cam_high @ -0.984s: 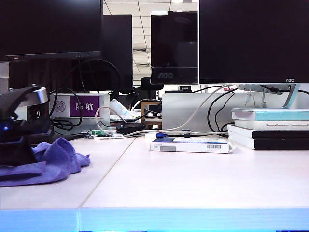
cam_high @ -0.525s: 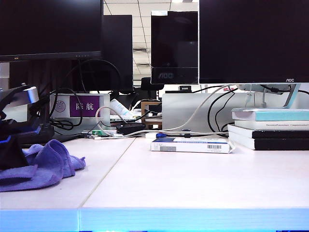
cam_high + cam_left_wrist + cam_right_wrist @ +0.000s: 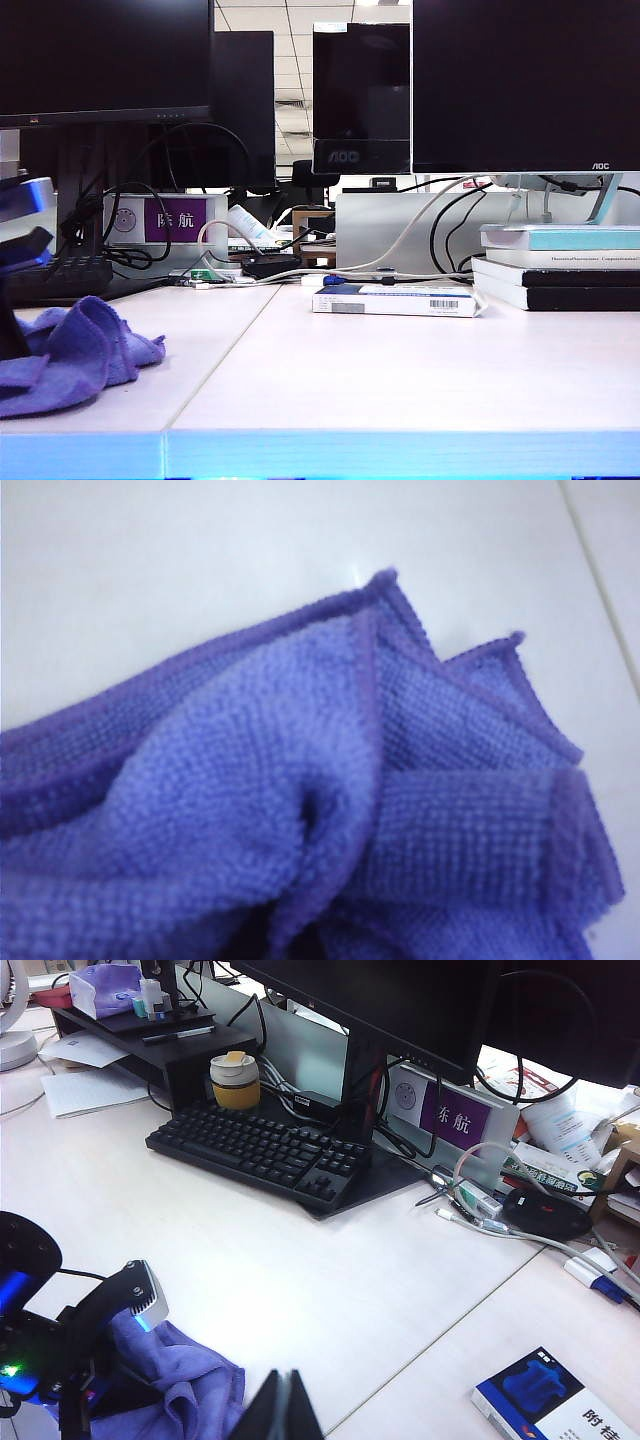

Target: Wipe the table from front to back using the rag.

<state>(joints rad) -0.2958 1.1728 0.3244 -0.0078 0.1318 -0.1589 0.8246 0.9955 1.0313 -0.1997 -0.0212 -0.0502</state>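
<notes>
Both grippers concern you: your left gripper (image 3: pixel 75 1380) pinches the rag (image 3: pixel 70 355), bunched on the table (image 3: pixel 400 370) near its front left edge, while your right gripper (image 3: pixel 280 1410) hangs above the table, fingers pressed together, holding nothing.

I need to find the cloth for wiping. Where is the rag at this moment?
In the exterior view the rag lies bunched at the far left of the table, near its front edge, under the left end effector and in front of the black keyboard.
</notes>
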